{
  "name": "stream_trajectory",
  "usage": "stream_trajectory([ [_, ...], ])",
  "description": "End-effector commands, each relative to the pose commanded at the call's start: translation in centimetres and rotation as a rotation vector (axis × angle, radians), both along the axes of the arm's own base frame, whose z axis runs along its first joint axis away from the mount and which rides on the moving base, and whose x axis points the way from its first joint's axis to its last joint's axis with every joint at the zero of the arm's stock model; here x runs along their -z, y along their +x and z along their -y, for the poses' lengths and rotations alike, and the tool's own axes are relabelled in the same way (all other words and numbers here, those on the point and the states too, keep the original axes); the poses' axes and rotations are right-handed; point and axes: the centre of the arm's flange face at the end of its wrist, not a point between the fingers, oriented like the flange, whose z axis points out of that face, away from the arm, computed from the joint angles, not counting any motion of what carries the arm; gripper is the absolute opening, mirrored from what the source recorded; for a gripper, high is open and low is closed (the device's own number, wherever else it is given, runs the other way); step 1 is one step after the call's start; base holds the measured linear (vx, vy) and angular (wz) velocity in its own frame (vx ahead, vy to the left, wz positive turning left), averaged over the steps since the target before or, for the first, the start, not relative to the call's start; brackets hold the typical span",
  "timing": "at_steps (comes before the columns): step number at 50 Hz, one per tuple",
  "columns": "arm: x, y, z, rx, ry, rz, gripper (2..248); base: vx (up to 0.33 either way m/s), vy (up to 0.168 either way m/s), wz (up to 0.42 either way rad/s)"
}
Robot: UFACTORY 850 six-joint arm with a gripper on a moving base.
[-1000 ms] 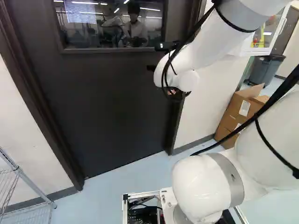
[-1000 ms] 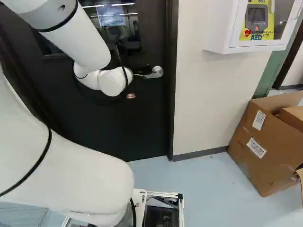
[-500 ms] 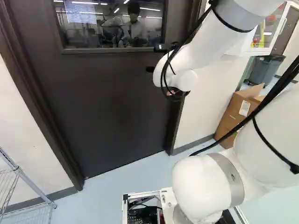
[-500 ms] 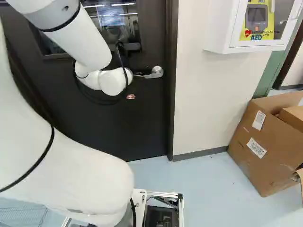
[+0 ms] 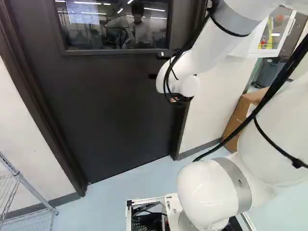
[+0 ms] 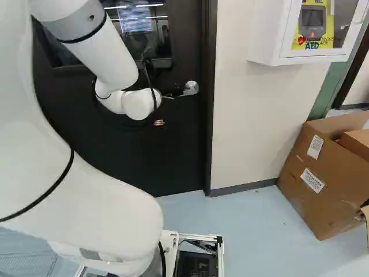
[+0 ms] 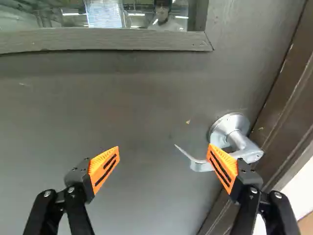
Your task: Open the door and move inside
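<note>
Arm (image 6: 112, 55) has dipped slightly, upper left of the right base view; door (image 5: 115, 110) still shut. Claw (image 7: 164, 148) spread, handle (image 7: 239, 144) by one finger, upper middle there; probably needs lining up.

On the front of the white wall cabinet (image 6: 262, 37), at the right of the right base view, large blue letters (image 6: 312, 45) read "AED"; just above them, small dark print begins "AUTOMATED EXTE", the rest unclear; a red heart sign (image 6: 301, 40) sits beside the letters; the cardboard box (image 6: 308, 208) bears two white labels (image 6: 312, 180), their print too small to read.
</note>
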Motion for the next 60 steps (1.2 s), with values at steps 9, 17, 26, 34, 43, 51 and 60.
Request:
stream_trajectory([
  [9, 0.9, 0.1, 0.0, 0.000, -0.001, -0.022, 247, 0.000, 0.000, 0.000],
  [17, 1.7, 0.2, 0.0, 0.000, -0.002, -0.041, 247, 0.000, 0.000, 0.000],
  [26, 2.6, 0.3, 0.0, 0.000, -0.004, -0.063, 247, 0.000, 0.000, 0.000],
  [34, 3.4, 0.4, 0.0, 0.000, -0.005, -0.083, 247, 0.000, 0.000, 0.000],
  [43, 4.4, 0.5, 0.0, 0.000, -0.006, -0.105, 247, 0.000, 0.000, 0.000],
  [51, 5.2, 0.6, -0.1, 0.000, -0.007, -0.125, 247, 0.000, 0.000, 0.000],
  [60, 6.1, 0.8, -0.1, 0.000, -0.008, -0.148, 247, 0.000, 0.000, 0.000],
])
